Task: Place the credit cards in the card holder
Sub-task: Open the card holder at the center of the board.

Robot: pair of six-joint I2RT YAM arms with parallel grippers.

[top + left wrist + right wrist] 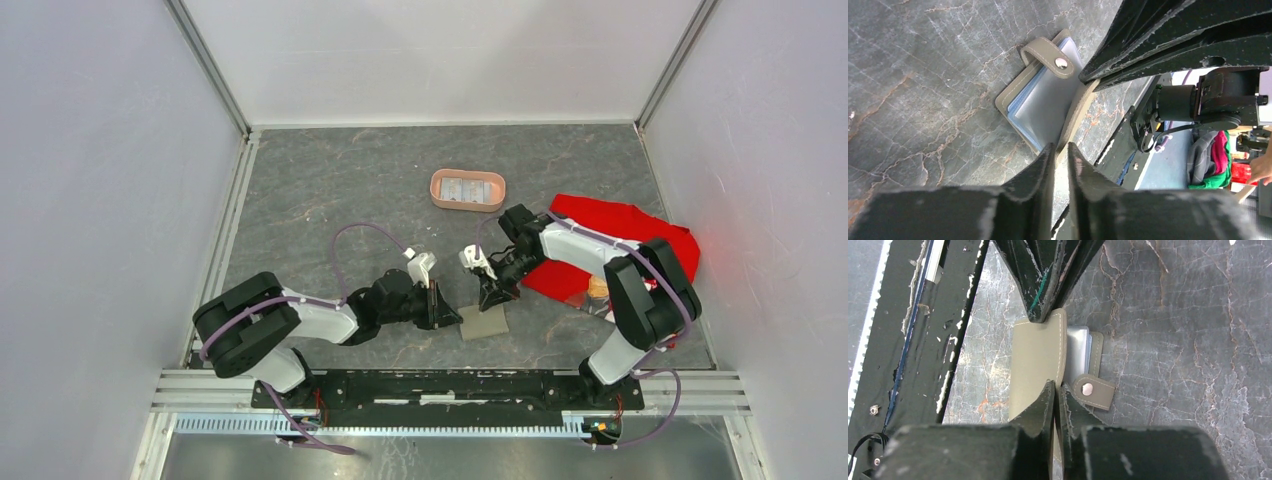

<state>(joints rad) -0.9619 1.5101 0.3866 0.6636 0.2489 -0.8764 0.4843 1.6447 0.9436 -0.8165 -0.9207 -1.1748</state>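
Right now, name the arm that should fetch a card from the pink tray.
Right, probably: the right gripper sits nearer the pink tray; the left gripper, at the card holder, can hold it open.

Overhead camera looks down on the whole desk (330, 190) from the near edge; both wrist cameras sit close, facing one wallet (1043, 107) from opposite sides
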